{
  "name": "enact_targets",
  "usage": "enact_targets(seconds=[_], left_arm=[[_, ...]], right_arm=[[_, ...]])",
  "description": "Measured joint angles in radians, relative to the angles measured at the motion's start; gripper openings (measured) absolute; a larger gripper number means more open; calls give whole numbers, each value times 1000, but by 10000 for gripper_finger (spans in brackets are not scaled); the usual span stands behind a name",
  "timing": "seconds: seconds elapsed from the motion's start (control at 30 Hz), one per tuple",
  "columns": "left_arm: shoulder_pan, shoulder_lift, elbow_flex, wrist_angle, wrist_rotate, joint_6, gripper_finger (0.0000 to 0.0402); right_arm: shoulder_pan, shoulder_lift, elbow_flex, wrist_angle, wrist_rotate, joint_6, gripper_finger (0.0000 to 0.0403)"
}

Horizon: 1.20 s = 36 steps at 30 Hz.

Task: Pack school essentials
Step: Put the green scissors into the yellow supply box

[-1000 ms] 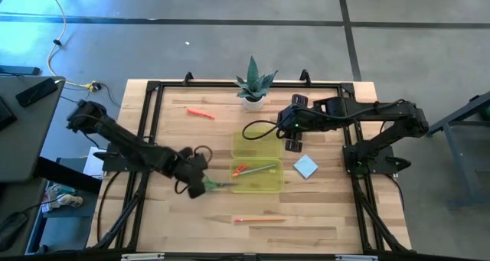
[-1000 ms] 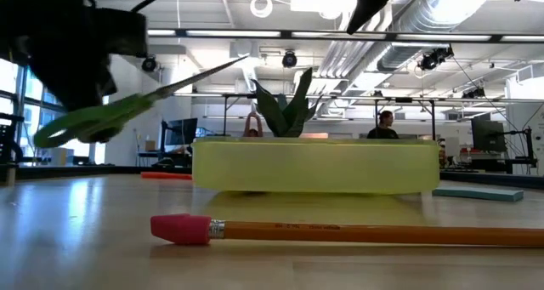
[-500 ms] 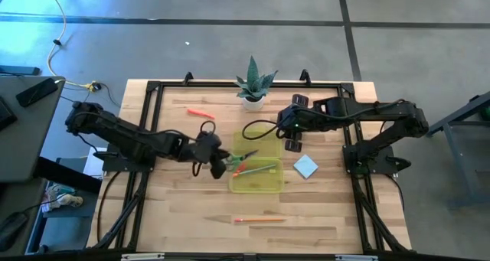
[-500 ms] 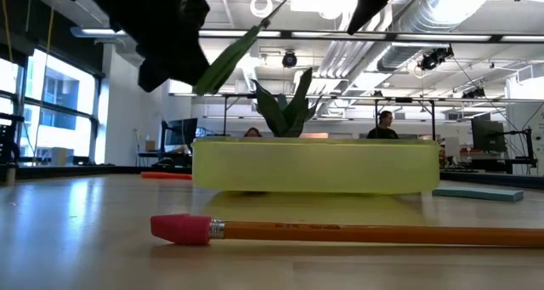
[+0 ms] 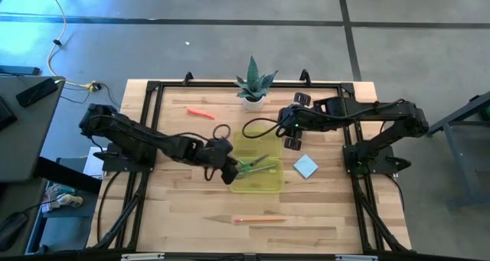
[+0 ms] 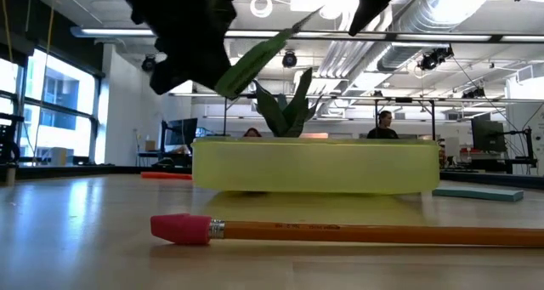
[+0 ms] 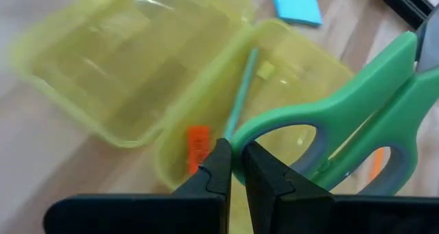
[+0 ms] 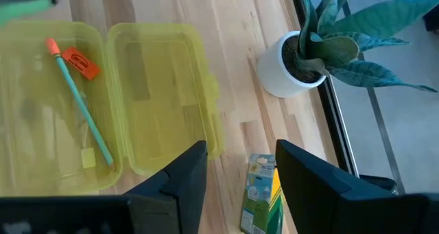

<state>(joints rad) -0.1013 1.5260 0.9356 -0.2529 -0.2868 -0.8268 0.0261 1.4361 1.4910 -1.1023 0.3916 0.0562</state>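
Green-handled scissors (image 5: pixel 257 161) hang in my left gripper (image 5: pixel 230 168) above the open yellow translucent case (image 5: pixel 269 186). In the left wrist view the scissors (image 7: pixel 357 103) show over the case (image 7: pixel 137 69). The case holds a teal pen (image 8: pixel 82 114) and a small orange piece (image 8: pixel 75 59). My right gripper (image 8: pixel 236 186) is open. It hovers at the case's far right corner, its fingers on either side of the green-yellow crayon box (image 8: pixel 262 193) lying on the table. A blue note pad (image 5: pixel 305 166), a pencil (image 5: pixel 260 220) and an orange-red pen (image 5: pixel 200 112) lie on the table. My left gripper pinches the rim of one handle loop (image 7: pixel 241 139) of the scissors between its two fingertips (image 7: pixel 218 167). The scissors are lifted clear above the case and tilted, blades (image 6: pixel 302 22) pointing up and toward the table's right.
A spiky plant in a white pot (image 5: pixel 253 89) stands at the far edge, just beyond the case lid (image 5: pixel 256 142). The pencil with a pink eraser (image 6: pixel 340 232) lies near the table's near edge. A black frame (image 5: pixel 149 131) runs along the table's sides.
My left gripper has carried the scissors rightward and up, from the air at the left edge of the case to above the case. The scissors have tipped steeper, with their blades higher. The right arm has kept still.
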Motion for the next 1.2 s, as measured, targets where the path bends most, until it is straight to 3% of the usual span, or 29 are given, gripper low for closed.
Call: enact_targets(seconds=[0.27, 0.43, 1.2], left_arm=[[-6, 139, 124, -175, 23, -41, 12], [-4, 202, 167, -164, 23, -44, 12], [-5, 282, 178, -196, 40, -79, 13]], right_arm=[[0, 0, 0, -17, 0, 34, 165], [0, 0, 0, -25, 0, 37, 165], [0, 0, 0, -44, -1, 42, 165]])
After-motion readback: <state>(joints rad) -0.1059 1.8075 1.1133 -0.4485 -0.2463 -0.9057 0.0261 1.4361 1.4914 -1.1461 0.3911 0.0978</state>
